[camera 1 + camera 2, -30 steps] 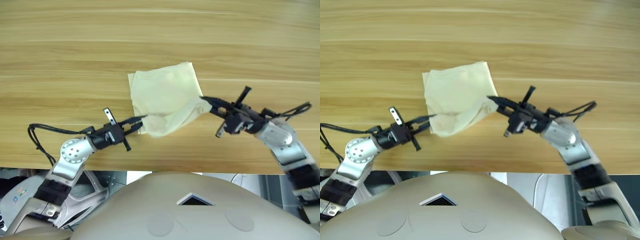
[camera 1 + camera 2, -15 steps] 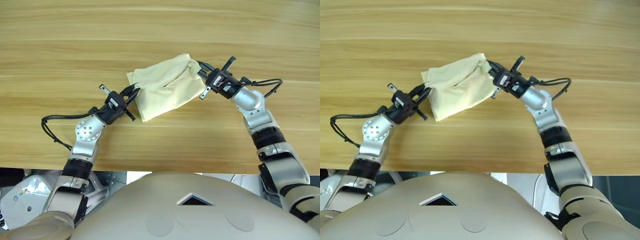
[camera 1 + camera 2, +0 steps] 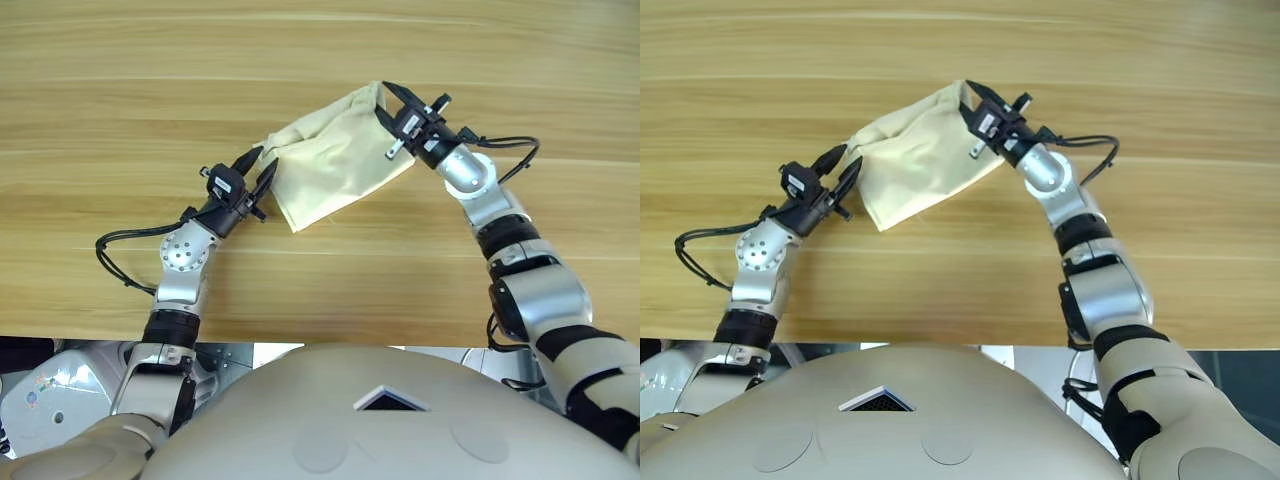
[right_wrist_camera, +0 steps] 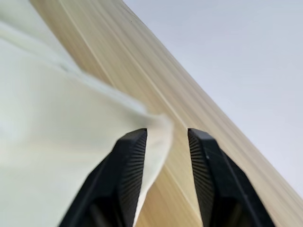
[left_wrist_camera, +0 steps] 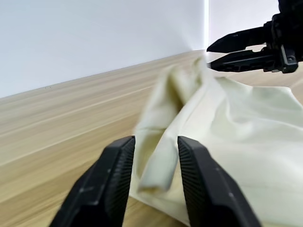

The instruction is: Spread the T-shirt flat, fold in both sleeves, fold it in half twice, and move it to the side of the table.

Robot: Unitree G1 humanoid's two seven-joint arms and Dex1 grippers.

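The pale yellow T-shirt [image 3: 335, 165] lies folded into a small slanted packet in the middle of the wooden table [image 3: 120, 100]. My left gripper [image 3: 262, 163] is at its left corner, open, with a bunched fold of cloth [image 5: 158, 156] between its fingers. At the shirt's far right corner my right gripper [image 3: 383, 98] is also open. The cloth corner [image 4: 158, 125] sits between its fingers, clear of one of them. The left wrist view shows the right gripper [image 5: 210, 56] across the shirt [image 5: 246, 142].
Bare wood surrounds the shirt on all sides. The table's near edge [image 3: 400, 338] runs just in front of my body. A white wall [image 5: 94, 33] stands beyond the table's far side.
Both arms stretched forward, carrying the shirt's near edge up and over toward the far edge. The shirt now lies folded over, farther from me. Both grippers' fingers now stand apart around the cloth.
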